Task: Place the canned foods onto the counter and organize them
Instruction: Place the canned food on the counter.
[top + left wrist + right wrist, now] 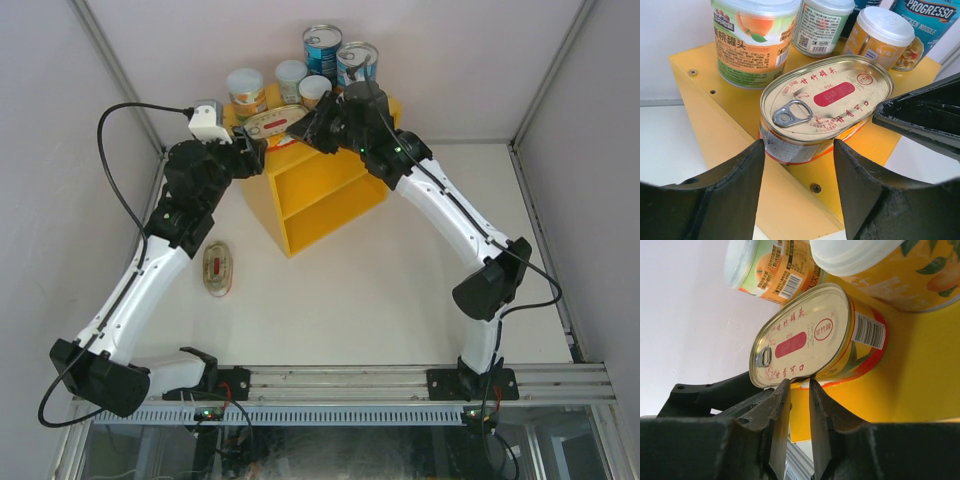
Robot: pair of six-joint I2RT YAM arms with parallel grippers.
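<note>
An oval tin with a red-yellow label lies on the flat top of the yellow counter, near its front left edge. My left gripper is open, its fingers either side of the tin's near end. My right gripper is almost shut with nothing between the fingers, and its tips touch the tin's side. Behind the tin stand a peach can, two small pale-lidded cans and two tall blue cans. A second oval tin lies on the table.
The counter's two inner compartments face the front right. White walls close in the table on the left, back and right. The right gripper's black finger shows at the right edge of the left wrist view.
</note>
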